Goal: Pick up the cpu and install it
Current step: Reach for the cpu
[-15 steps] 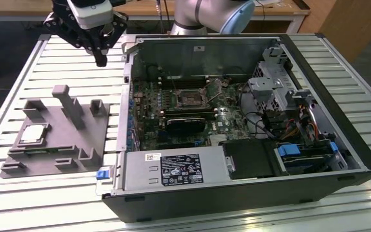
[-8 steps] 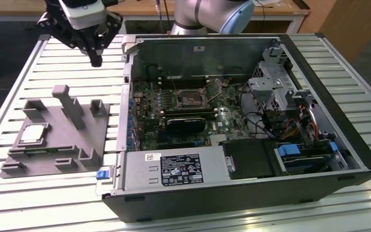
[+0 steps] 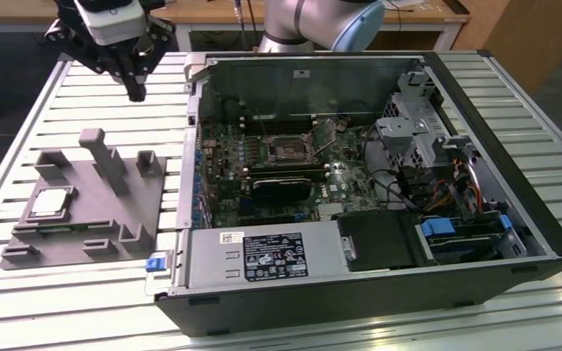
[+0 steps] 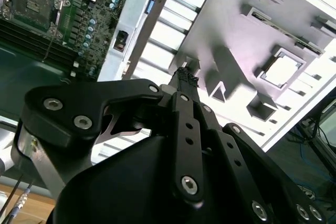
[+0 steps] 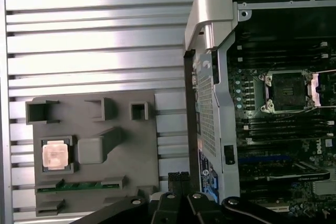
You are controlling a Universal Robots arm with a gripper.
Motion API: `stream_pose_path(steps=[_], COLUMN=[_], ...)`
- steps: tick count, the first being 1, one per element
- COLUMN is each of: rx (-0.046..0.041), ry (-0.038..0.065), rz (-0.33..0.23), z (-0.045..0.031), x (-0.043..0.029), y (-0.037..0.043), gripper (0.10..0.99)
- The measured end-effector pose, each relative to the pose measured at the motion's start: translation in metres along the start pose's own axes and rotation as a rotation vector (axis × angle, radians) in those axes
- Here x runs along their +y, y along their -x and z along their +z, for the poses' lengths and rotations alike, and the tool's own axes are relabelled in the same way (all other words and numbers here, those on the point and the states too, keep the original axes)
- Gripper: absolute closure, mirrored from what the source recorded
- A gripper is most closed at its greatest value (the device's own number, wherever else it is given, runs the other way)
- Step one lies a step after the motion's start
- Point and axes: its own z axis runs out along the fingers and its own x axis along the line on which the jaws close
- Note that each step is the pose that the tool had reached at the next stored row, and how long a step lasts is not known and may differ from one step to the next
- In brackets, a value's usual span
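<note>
The cpu [image 3: 52, 202] [image 4: 281, 72] [image 5: 55, 156], a small square chip with a shiny top, lies in a recess of the grey fixture block [image 3: 105, 172] [image 4: 231, 30] [image 5: 131, 145] on the exterior view's left. My gripper [image 3: 137, 93] [image 4: 184, 75] [image 5: 178, 178] hangs well above the table, behind the fixture and beside the computer case's wall. Its fingers are shut together with nothing between them. The dark motherboard socket [image 3: 288, 148] [image 4: 29, 6] [image 5: 287, 90] sits inside the open case, its metal frame around it.
The open computer case [image 3: 515, 219] lies on a slatted metal table [image 3: 56, 307], with cables, drive bays and a power supply [image 3: 261, 256] inside. The fixture has several upright posts [image 3: 105, 157]. A green memory stick [image 5: 79, 185] rests in a fixture slot.
</note>
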Motion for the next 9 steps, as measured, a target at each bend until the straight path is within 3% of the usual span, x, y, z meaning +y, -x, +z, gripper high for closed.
stream_pose_path(steps=[9], rx=[0.0], ry=[0.0], rz=[0.0], z=[0.0], x=[-0.001], y=[-0.0134], gripper=[0.98])
